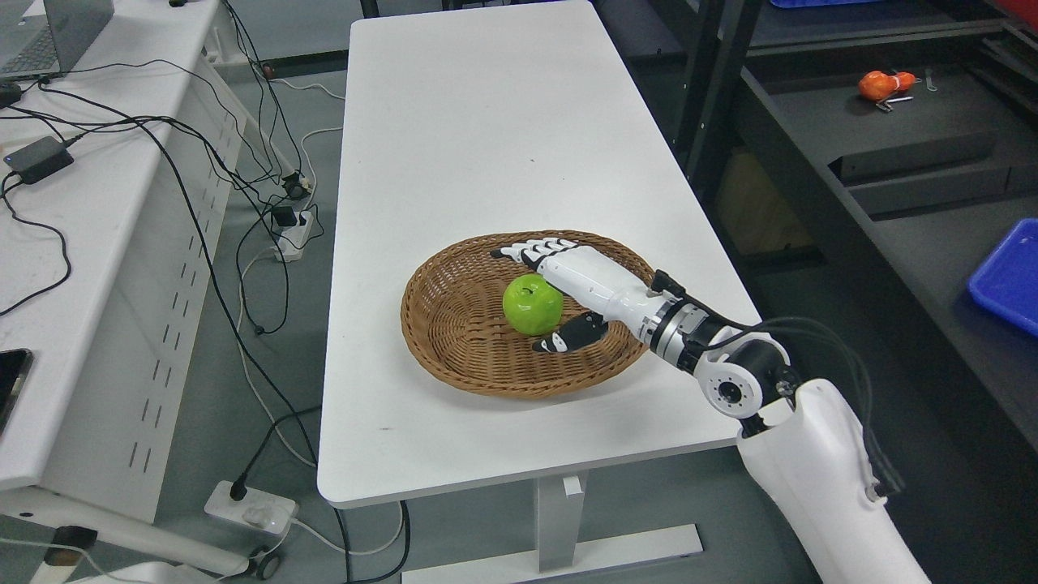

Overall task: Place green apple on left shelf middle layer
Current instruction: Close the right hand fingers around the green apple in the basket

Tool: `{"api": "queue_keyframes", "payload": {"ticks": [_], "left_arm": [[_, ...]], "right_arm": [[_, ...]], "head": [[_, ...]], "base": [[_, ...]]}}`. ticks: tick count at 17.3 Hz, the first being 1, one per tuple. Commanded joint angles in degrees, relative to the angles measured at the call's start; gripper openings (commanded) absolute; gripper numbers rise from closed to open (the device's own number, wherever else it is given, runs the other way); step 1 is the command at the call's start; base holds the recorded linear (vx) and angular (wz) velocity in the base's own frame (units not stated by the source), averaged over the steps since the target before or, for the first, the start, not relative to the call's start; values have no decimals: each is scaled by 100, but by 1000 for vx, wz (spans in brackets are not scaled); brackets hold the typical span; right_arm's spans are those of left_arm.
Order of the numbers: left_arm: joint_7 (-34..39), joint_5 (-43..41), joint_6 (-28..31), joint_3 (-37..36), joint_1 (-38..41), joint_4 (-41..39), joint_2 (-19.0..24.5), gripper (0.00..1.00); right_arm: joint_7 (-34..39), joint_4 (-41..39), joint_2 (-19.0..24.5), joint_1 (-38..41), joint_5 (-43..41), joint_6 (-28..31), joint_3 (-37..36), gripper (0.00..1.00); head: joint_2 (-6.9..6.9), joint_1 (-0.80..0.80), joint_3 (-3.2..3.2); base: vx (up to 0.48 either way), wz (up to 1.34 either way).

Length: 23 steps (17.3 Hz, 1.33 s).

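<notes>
While the white table (486,122) bears a basket (454,341), the right hand (568,280) is beside the green apple (532,304), fingers spread.

Right hand (568,280) hides green apple (531,305) right side; laptop (57,32), blue tray (1010,276) cut by edges.

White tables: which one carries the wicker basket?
The middle table, bearing the basket with the green apple; the left table holds only cables and electronics.

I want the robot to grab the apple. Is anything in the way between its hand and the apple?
No, nothing visible is in the way. The right hand is already in the wicker basket right beside the green apple, fingers open behind it and thumb in front. The apple is the only thing in the basket.
</notes>
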Motion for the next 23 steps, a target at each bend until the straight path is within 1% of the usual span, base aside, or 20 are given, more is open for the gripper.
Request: {"api": "queue_keyframes", "payload": {"ticks": [1,2,3,4,5,6,11,12,16,20,23], "left_arm": [[0,0,2,0,0,0,100,100],[0,0,2,0,0,0,100,100],[0,0,-7,0,0,0,100,100],[8,0,2,0,0,0,100,100],[0,0,2,0,0,0,100,100],[0,0,-7,0,0,8,100,100],[0,0,2,0,0,0,100,100],[0,0,2,0,0,0,100,100],[8,0,2,0,0,0,100,100],[8,0,2,0,0,0,100,100],[0,0,2,0,0,0,100,100]], "right_arm": [[310,554,-143,-233,-369,17,600,100],[310,606,-91,-250,-273,52,873,100],[310,633,-29,-276,-176,130,902,100],[301,790,180,-320,-123,262,902,100],[301,1000,295,-451,-123,341,850,100],[301,1142,322,-583,-114,386,779,100],[126,1793,244,-1032,-96,562,647,98],[47,1819,174,-1050,-96,571,647,96],[-24,1828,94,-988,-70,562,735,96],[-33,1933,103,-839,334,544,884,95],[-33,2101,103,-830,326,553,893,88]], "head": [[0,0,0],[0,0,0],[0,0,0],[0,0,0],[0,0,0],[0,0,0],[0,0,0],[0,0,0],[0,0,0],[0,0,0],[0,0,0]], "base": [[0,0],[0,0],[0,0],[0,0],[0,0],[0,0],[0,0],[0,0],[0,0],[0,0],[0,0]]}}
